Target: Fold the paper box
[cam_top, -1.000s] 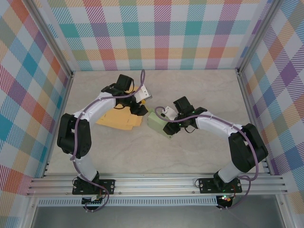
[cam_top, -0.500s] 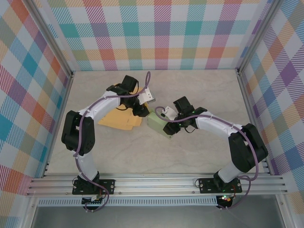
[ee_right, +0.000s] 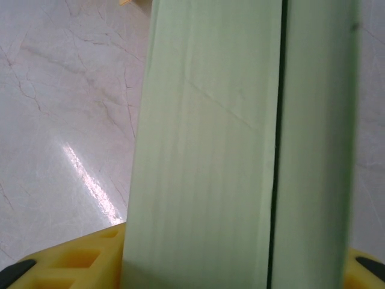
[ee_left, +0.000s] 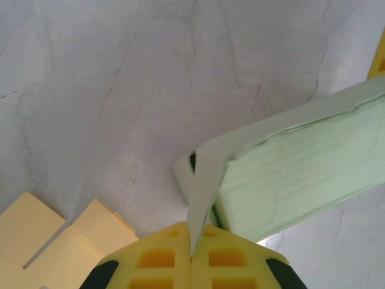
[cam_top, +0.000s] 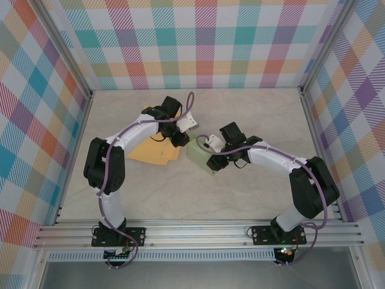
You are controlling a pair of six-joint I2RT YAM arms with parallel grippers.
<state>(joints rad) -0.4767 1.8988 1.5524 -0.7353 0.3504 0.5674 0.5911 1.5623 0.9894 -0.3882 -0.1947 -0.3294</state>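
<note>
A pale green paper box point(cam_top: 201, 158) sits mid-table between the two arms. My left gripper point(cam_top: 183, 141) is at its far-left corner, shut on a thin pointed flap point(ee_left: 204, 192) of the box point(ee_left: 301, 168), which is pinched between the yellow fingers point(ee_left: 162, 259). My right gripper point(cam_top: 215, 161) holds the box from the right. In the right wrist view the green box point(ee_right: 240, 150) fills the space between the yellow fingers point(ee_right: 78, 259), both pressed against its sides.
Flat yellow cardboard sheets point(cam_top: 153, 152) lie on the marble table point(cam_top: 252, 198) just left of the box, under the left arm; their corners point(ee_left: 54, 241) show in the left wrist view. Checkered walls point(cam_top: 204, 42) enclose the table.
My left gripper has moved down a little at the box's corner and closed on its flap. The right arm and the box have stayed where they were.
</note>
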